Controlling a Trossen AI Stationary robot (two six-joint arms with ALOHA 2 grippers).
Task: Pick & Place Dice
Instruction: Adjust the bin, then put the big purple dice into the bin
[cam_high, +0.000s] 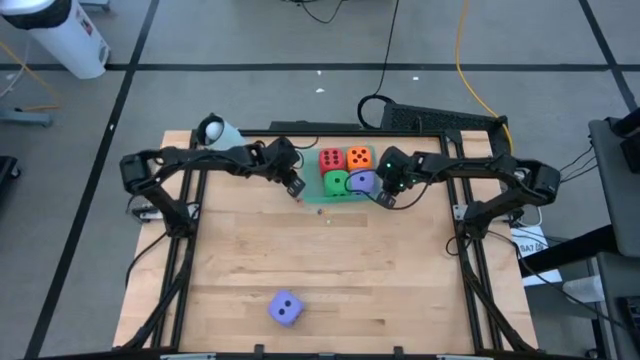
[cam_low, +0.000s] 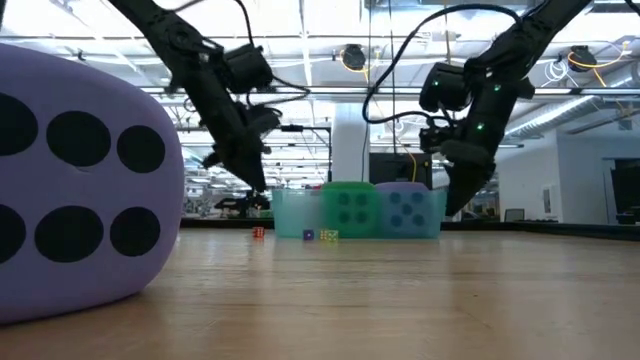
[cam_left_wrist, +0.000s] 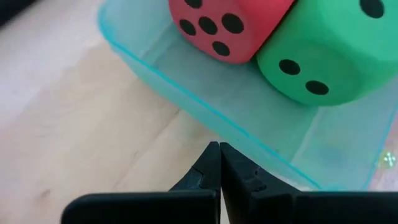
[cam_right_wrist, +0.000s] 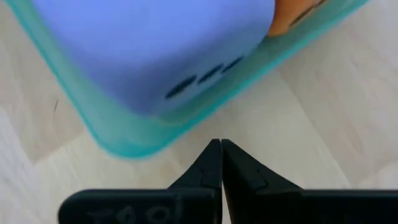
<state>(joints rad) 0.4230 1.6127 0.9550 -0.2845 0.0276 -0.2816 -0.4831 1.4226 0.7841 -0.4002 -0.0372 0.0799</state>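
High view: four dice fill the tray (cam_high: 338, 196) between my grippers; one purple die (cam_high: 285, 309) sits well away.
Both my left gripper (cam_left_wrist: 219, 163) and right gripper (cam_right_wrist: 221, 158) are closed, empty; the die looks soft, light — squeeze opposite faces.

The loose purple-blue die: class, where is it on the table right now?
In the high view the loose purple-blue die sits alone near the table's front edge, left of centre, far from the tray holding the other four dice.

Grey taped floor (cam_high: 250, 40), bright ceiling lights (cam_low: 330, 20)
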